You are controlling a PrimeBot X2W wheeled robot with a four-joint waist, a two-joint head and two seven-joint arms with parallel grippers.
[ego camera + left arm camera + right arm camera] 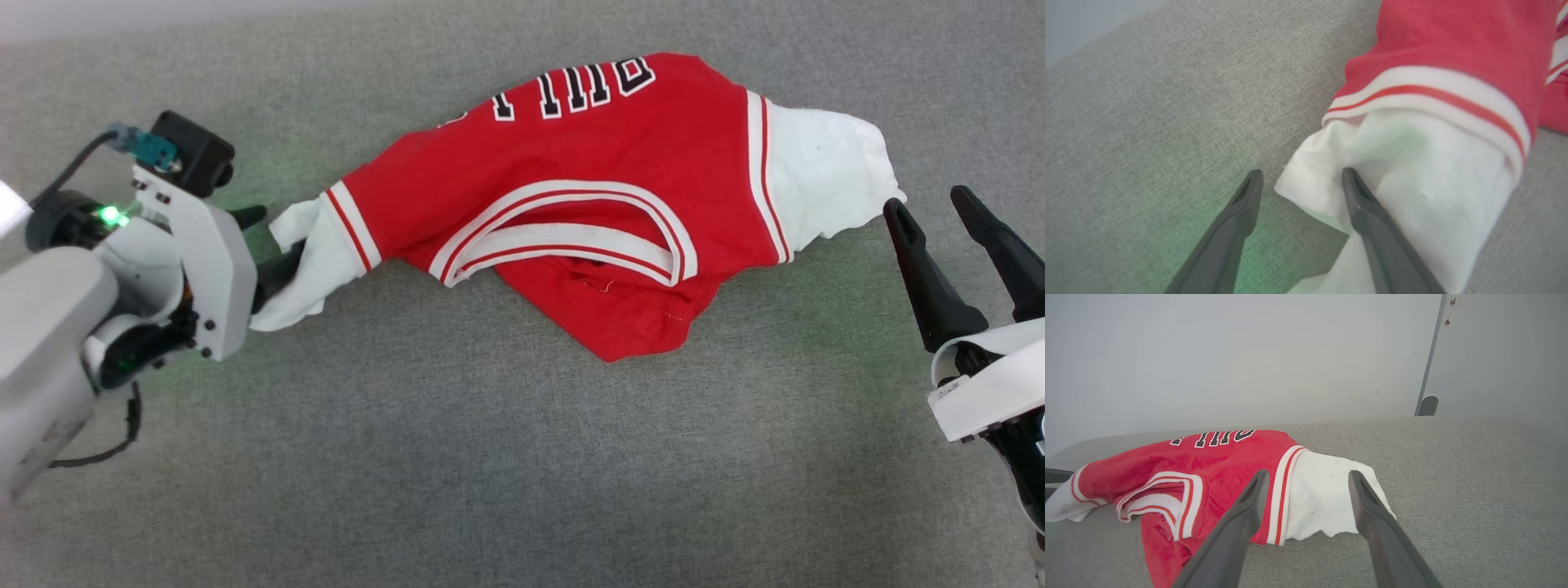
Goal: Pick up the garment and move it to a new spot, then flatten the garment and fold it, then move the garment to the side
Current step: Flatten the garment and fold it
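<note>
Left pincer (1301,173) gapes wide over the shirt's (571,151) white sleeve (1412,192); right pincer (929,200) gapes too, near the other sleeve (824,171), ready, I judge, for flattening.

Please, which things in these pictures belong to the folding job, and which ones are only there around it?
For the job: the garment, red with white sleeves; the left gripper, open at one sleeve; the right gripper, open, apart from the other sleeve; the grey surface it lies on.
Just around: the pale wall; the grey post.
</note>
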